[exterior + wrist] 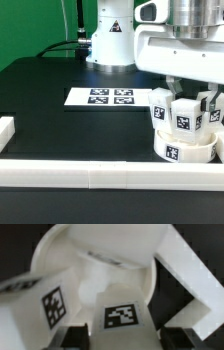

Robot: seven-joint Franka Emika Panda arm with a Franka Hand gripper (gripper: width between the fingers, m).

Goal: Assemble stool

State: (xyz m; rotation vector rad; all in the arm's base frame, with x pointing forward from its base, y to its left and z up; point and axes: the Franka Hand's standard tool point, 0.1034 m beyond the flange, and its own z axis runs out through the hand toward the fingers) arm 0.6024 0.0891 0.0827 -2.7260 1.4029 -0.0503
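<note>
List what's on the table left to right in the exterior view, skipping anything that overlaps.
Border rail's short end piece → marker board → round stool seat with its block legs, under the end effector.

White stool with black-and-white square marker tags

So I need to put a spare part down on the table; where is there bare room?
The widest free patch is the black tabletop between the marker board and the white border rail, toward the exterior view's left. It is crowded at the exterior view's right: the claw is down among the stool legs above the round seat.
</note>
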